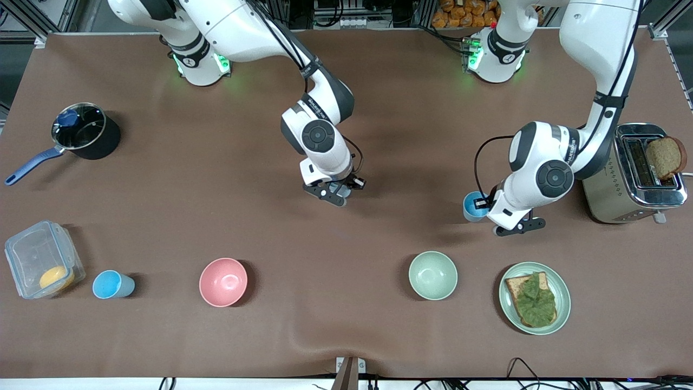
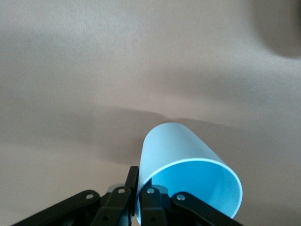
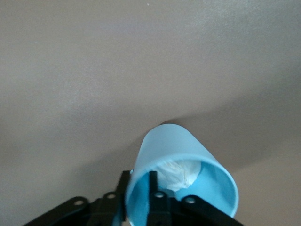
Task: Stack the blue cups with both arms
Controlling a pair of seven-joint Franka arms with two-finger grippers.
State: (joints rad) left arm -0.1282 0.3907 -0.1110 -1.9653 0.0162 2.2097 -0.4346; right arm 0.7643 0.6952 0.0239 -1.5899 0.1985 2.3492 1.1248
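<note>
three blue cups, two bowls, two arms. counted from the pink bowl (image 1: 223, 281): one sky-blue cup (image 1: 111, 285) sits on the table (image 1: 346, 325) near it, toward the right arm's end, just beside a clear container (image 1: 40, 260). the pale green bowl (image 1: 432, 275) lies well apart from the pink bowl, toward the left arm's end.

the right gripper (image 3: 138, 183) hangs over bare table, its fingers pinched together on the rim of the paler cup (image 3: 174, 146), one finger inside and one outside (a white lump (image 3: 178, 174) lies inside it). from the front camera this cup can be partly made out under the wrist.

the left gripper (image 1: 479, 205) (image 2: 141, 190) is over bare table past the green bowl from the pink one, clamped the same way on the rim of the brighter cup (image 1: 474, 207) (image 2: 188, 160), which is tilted.
</note>
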